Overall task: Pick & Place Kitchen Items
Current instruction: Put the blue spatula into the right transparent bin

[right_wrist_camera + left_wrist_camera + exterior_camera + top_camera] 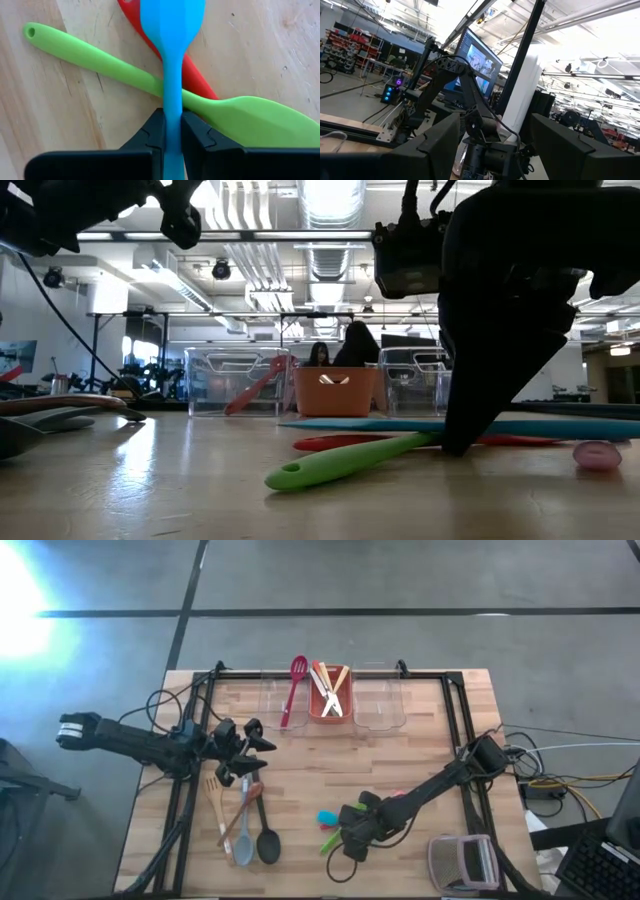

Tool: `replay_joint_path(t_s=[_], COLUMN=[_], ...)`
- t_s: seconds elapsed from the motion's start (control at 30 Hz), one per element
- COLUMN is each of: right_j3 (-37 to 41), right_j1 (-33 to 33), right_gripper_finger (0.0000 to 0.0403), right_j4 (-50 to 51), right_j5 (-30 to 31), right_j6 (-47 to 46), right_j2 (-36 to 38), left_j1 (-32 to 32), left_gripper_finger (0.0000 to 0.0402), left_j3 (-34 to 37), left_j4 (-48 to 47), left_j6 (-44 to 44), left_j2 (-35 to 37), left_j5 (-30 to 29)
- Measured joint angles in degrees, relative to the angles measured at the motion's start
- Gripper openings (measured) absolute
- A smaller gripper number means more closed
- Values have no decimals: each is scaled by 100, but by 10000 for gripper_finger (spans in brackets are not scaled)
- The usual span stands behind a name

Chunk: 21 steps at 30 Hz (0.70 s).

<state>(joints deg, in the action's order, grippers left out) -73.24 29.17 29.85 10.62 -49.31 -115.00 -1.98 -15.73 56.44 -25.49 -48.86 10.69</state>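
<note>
My right gripper (pixel 172 125) is down at the table's near middle (pixel 350 830), shut on a small blue plastic spoon (pixel 172 30). The blue spoon lies over a green spoon (pixel 105 67) and a red spoon (pixel 192 80), both flat on the wood. A pink spoon (pixel 598 455) lies close by. My left gripper (pixel 250 740) is open and empty above the table's left side, over several large spoons and spatulas (pixel 250 825). My right gripper pinches the blue spoon's thin handle (pixel 172 100) between its two fingers, just behind the bowl. The fingers come from above, pointing down, and lie across the handle. The spoon sits about level (pixel 400 423), crossing over the green and red spoons.
At the far edge stand a clear bin with a red slotted spatula (pixel 295 690), an orange-red bin with pale wooden sticks (pixel 330 692) and another clear bin (pixel 378 700). A see-through grey-rimmed container (pixel 462 862) sits at the near right. Black frame rails run along both sides.
</note>
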Motion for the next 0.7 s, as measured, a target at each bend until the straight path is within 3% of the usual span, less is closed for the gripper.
replay_joint_path(t_s=[0.43, 0.7], right_j3=[-113, -120], right_j1=[2, -4], right_gripper_finger=[24, 24], right_j4=[316, 899], right_j5=[-228, 306], right_j6=[199, 403], right_j2=[791, 1388], left_j1=[0, 0], left_gripper_finger=[245, 245], left_j3=[0, 0], left_j4=[1, 2], left_j6=[-5, -16], left_j2=[0, 2], left_j5=[-2, -2])
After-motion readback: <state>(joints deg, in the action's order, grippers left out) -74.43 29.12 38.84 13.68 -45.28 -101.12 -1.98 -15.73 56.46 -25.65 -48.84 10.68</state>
